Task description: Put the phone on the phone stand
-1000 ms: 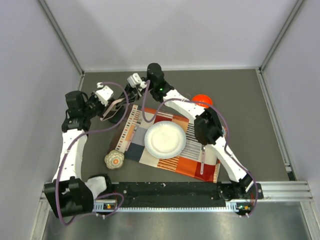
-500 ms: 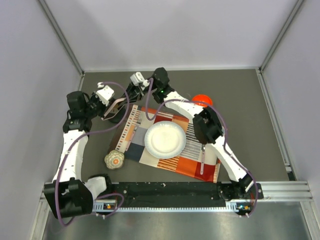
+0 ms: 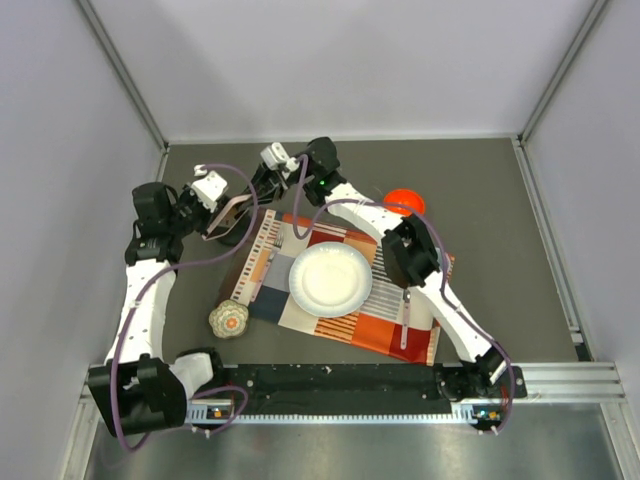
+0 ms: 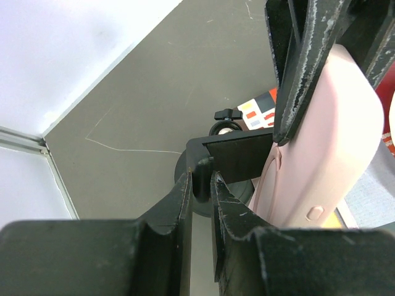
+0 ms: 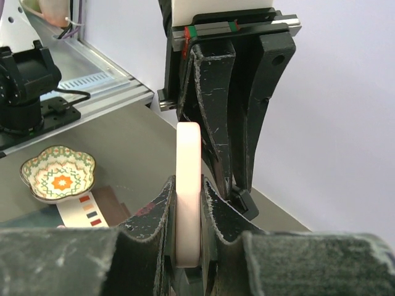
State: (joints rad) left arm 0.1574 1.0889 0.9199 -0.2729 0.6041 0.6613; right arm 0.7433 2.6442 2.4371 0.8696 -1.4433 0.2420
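Though edge-on, phone within right gripper.

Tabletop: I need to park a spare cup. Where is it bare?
Bare: the table between the placemat and the right wall, and behind the orange bowl. Crowded: far left, where left gripper and right gripper meet at the phone and phone stand.
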